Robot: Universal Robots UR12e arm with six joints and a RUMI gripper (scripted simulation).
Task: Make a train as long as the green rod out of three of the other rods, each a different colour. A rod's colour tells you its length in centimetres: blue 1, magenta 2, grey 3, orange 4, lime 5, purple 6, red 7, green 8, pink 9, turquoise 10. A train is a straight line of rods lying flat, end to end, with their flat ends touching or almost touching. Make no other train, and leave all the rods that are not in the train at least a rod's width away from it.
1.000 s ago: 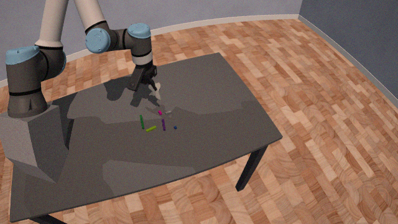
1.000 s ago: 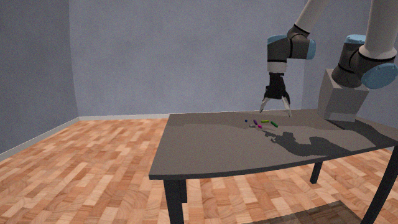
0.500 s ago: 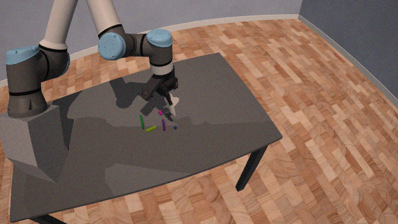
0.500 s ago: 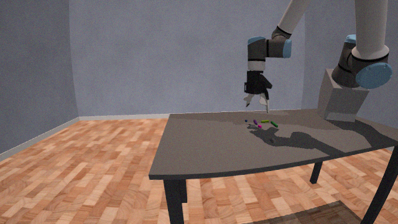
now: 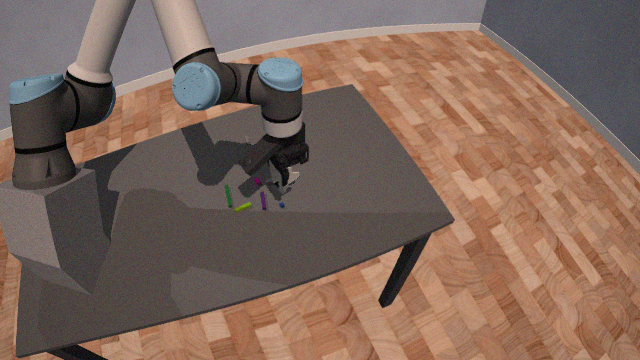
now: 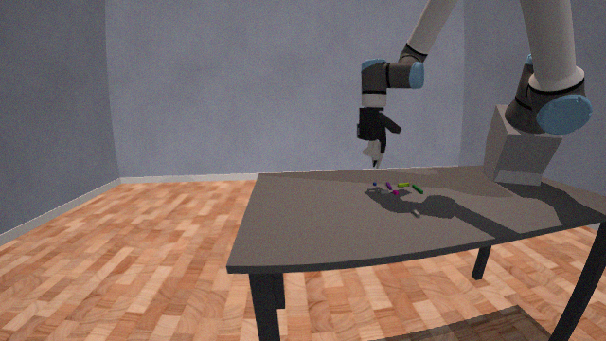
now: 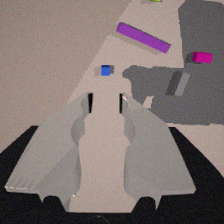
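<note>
Above the desk [image 5: 325, 245] [image 6: 308, 227] [image 7: 35, 45]: the fingers [image 5: 284, 188] [image 6: 375, 164] point down, a narrow gap between their tips, nothing in their hold.
Blue rod [image 5: 282, 205] [image 6: 375, 184] [image 7: 105, 70]: on the desk, just beyond the fingertips in the wrist view, apart from them.
Purple rod [image 5: 263, 200] [image 6: 389, 186] [image 7: 143, 37]: flat, between the blue and lime rods.
Lime rod [image 5: 243, 207] [image 6: 403, 185] [image 7: 155, 0]: lying slantwise between purple and green; the wrist view catches only its edge.
Green rod [image 5: 228, 195] [image 6: 418, 188]: flat, at the row's end nearest the arm's base, one end near the lime rod.
Magenta rod [image 5: 257, 181] [image 6: 396, 192] [image 7: 202, 57]: flat, off to one side of the purple rod.
Grey rod [image 6: 385, 191] [image 7: 182, 84]: near the magenta one, in the arm's shadow [image 5: 217, 155] [image 6: 436, 206] [image 7: 165, 102].
Train: unmade; the rods lie separate, at differing angles.
</note>
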